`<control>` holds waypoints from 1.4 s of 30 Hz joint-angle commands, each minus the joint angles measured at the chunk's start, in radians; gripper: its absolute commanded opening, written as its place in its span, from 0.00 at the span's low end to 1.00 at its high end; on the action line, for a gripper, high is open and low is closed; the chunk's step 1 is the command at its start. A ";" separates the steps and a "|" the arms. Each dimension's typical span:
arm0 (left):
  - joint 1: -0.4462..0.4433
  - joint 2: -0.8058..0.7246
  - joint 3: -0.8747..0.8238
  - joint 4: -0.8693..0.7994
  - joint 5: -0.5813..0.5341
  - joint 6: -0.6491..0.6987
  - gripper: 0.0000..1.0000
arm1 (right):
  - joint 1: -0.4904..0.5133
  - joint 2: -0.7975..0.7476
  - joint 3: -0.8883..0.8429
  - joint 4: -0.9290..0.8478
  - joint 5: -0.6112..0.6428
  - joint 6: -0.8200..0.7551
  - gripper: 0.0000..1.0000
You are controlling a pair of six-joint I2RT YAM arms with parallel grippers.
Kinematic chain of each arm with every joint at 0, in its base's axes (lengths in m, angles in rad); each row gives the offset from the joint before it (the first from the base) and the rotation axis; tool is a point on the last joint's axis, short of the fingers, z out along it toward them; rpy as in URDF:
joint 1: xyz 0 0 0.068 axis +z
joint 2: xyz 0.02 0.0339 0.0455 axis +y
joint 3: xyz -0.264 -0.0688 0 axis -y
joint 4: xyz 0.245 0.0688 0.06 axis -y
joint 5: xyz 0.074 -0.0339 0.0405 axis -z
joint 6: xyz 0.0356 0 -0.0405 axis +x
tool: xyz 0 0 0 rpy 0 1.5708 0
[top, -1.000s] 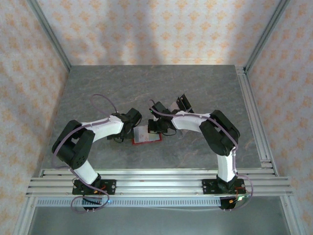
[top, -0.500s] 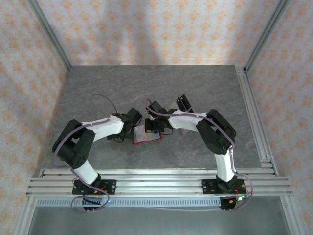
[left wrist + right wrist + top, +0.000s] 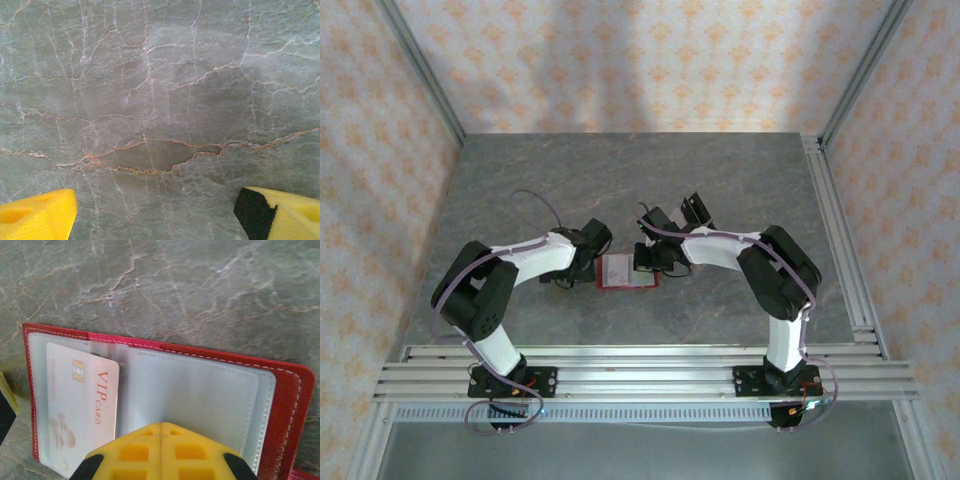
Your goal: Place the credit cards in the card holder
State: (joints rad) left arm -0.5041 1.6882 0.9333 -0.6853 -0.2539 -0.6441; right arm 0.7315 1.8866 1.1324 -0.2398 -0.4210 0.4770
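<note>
Figure: card holder lying open mid-table, one card partly seated.

The card holder [image 3: 628, 272] lies open and flat between the two arms. The left gripper [image 3: 590, 245] is at its 9 o'clock edge and the right gripper [image 3: 648, 258] at its 3 o'clock edge. Spare credit cards [image 3: 694, 208] lie on the table [image 3: 520, 180] toward 1 o'clock from the holder, near but apart from it.

From the right wrist, the right gripper [image 3: 161, 450] has its jaws pressed together with no gap, and no card can be seen between them. It sits low over the holder's [image 3: 200, 395] pale inside, whose 3 o'clock pocket looks empty. A VIP card [image 3: 82, 400] sits in the 9 o'clock pocket, its edges skewed against the pocket's.

From the left wrist, the left gripper [image 3: 160, 215] has its yellow fingertips spread wide over bare marble, gripping nothing.

Step in hand, as judged: seating this card. To do it well, push along the card's short axis while the holder is kept flat, so the red cover neither slides nor folds.

The overhead view gives the layout and the waiting cards. The right wrist view gives the pocket detail and the card's print, too small to read from above.
</note>
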 commanded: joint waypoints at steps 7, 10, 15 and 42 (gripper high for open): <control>-0.007 0.056 0.040 0.035 -0.005 0.030 0.88 | -0.002 -0.083 0.007 -0.034 -0.011 -0.015 0.03; -0.007 0.048 0.045 0.030 -0.003 0.033 0.88 | 0.008 -0.083 0.017 -0.035 -0.016 -0.015 0.02; -0.009 0.051 0.048 0.037 0.006 0.036 0.88 | 0.018 -0.052 0.017 -0.011 -0.028 0.001 0.02; -0.031 0.065 0.055 0.062 0.036 0.043 0.88 | 0.045 0.052 0.077 0.001 -0.039 0.010 0.00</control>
State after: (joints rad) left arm -0.5133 1.7111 0.9703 -0.7258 -0.2562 -0.6010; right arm 0.7643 1.9182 1.1751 -0.2321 -0.4637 0.4782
